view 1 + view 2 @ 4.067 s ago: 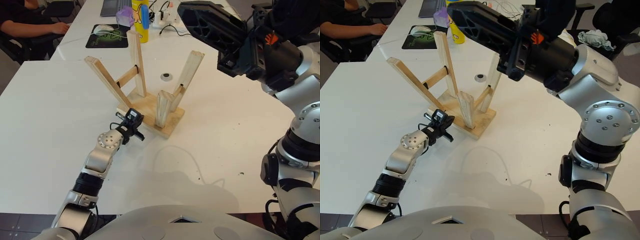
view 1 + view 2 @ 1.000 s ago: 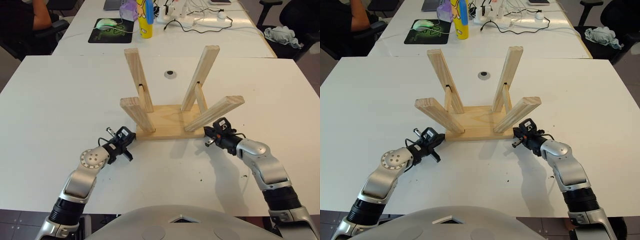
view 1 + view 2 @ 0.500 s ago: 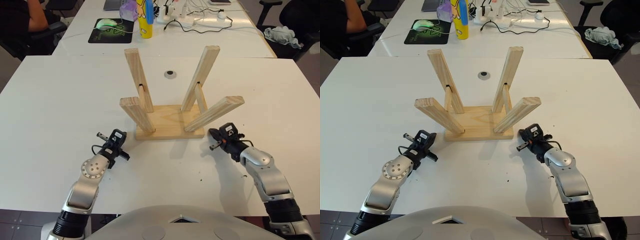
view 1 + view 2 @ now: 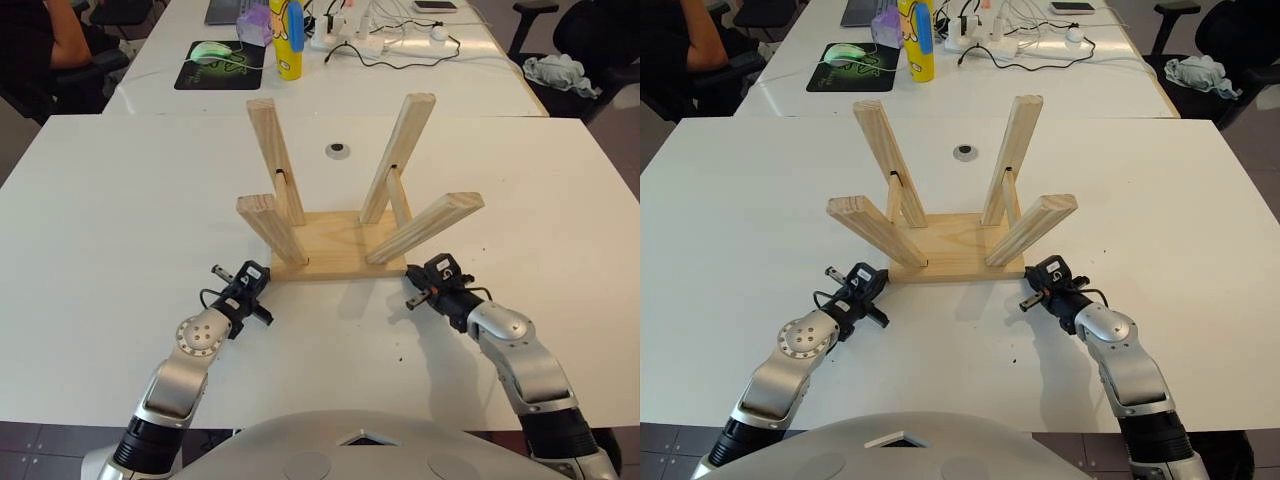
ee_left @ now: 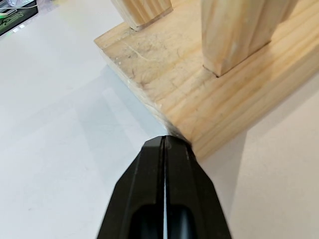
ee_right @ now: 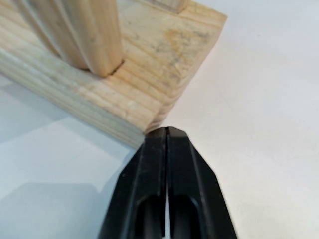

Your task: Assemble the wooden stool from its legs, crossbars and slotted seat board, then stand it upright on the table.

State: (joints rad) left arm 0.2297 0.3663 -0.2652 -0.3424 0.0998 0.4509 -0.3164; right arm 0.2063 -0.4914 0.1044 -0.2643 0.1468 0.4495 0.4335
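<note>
Upside-down stool [image 4: 338, 215], legs [image 4: 275, 160] up. The left gripper [image 5: 164, 143] and right gripper [image 6: 167, 132], pinched closed and empty, sit at the seat's [image 4: 335, 245] near corners. Best: open both, grip legs evenly, flip slowly.

Light is bright and even, coming from overhead. The white table [image 4: 120, 200] reflects strongly, and we see it nearly washed out to one side of the right gripper [image 6: 167, 130] tip. All shadows are soft-edged. A pale grey patch lies on the table just ahead of the left gripper [image 5: 164, 139], along the board [image 5: 164, 74] edge. A darker grey band sits under the board edge beside the right gripper. In the head views, a faint shadow spreads on the table between the two grippers. Another lies just behind the right gripper, on its inner side. The black fingers [image 6: 149, 189] carry a dull sheen along their edges.
</note>
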